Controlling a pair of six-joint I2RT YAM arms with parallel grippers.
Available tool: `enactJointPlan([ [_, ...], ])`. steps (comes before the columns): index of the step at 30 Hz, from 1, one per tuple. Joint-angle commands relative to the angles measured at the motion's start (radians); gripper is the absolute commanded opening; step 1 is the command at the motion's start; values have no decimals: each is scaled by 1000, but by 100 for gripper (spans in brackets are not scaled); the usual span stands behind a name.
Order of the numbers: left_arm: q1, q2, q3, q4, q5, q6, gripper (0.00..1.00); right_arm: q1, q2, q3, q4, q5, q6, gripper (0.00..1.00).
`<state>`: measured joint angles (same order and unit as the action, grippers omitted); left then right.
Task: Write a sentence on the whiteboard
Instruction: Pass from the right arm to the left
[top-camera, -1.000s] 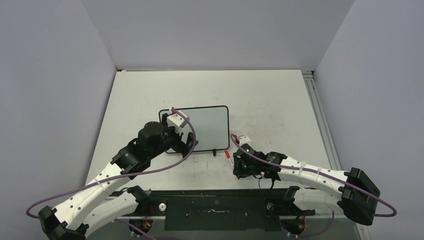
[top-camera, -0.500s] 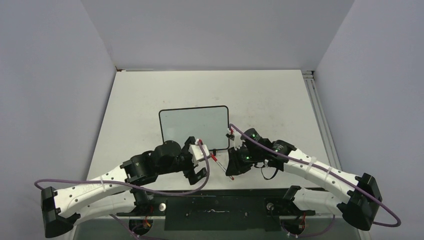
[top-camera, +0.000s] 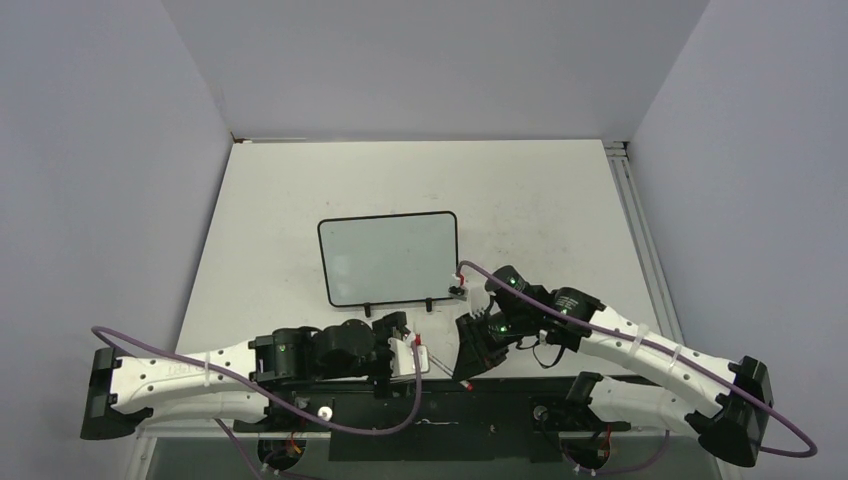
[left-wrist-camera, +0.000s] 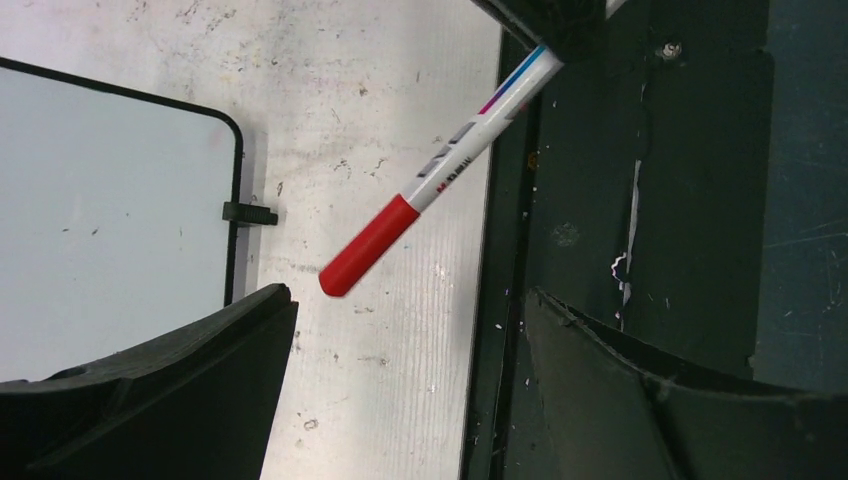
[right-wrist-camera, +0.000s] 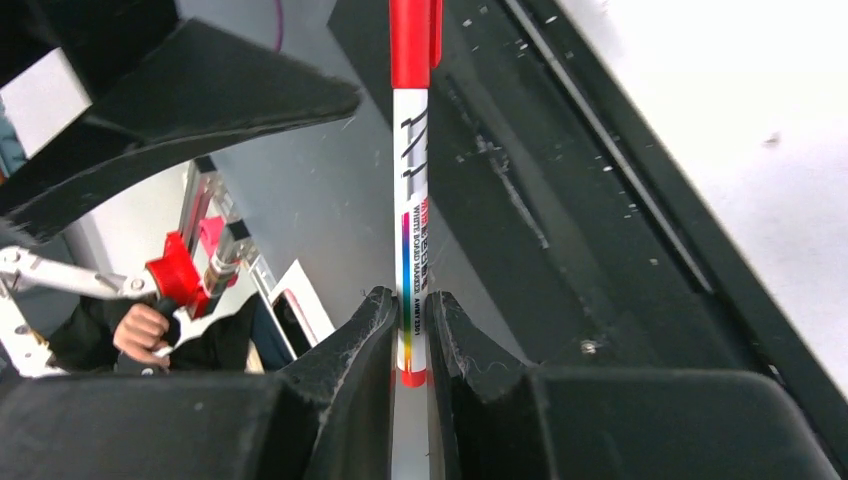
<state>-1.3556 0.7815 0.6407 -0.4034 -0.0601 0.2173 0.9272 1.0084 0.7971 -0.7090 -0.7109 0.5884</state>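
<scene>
The whiteboard (top-camera: 390, 258) is parked around the middle of the worktop (top-camera: 540, 190), and it looks to be lying flat, with its black-framed near edge and two little black feet (top-camera: 430, 303) turned toward the arms. Its face is seen as plain pale white with a few faint specks.

A marker (right-wrist-camera: 410, 200) is clamped in the right claw (right-wrist-camera: 410, 297), pinched at its tail end right between the two fingers. The white barrel with the rainbow stripe is stuck straight out ahead of the claw and is finished off by the red cap (left-wrist-camera: 365, 248).

In the left wrist view, that marker is seen coming in on a diagonal from the top right. The cap end is held over the bare worktop, just beside the whiteboard's near corner and one of the feet. Whether the cap is actually touching the surface can't be told from these angles, honestly.

The left claw (left-wrist-camera: 408, 300) is spread wide with nothing gripped. Its two dark fingers are set either side of the cap end, well apart from it. One finger is placed over the whiteboard's edge and the other over the black strip (left-wrist-camera: 650, 200) along the worktop's near edge.

Both claws are kept low, close together, between the whiteboard and the arm bases.
</scene>
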Motion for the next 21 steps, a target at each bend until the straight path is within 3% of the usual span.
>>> enactJointPlan([
  [1,-59,40,20,7,-79,36,81,58,-11,14,18,-59,47,5],
  [5,-91,56,20,26,-101,40,75,92,19,14,28,-64,48,5],
  [16,-151,83,33,10,-76,17,42,97,55,38,46,-96,38,5],
  [21,-162,129,51,5,-72,6,35,97,61,45,40,-100,33,5],
])
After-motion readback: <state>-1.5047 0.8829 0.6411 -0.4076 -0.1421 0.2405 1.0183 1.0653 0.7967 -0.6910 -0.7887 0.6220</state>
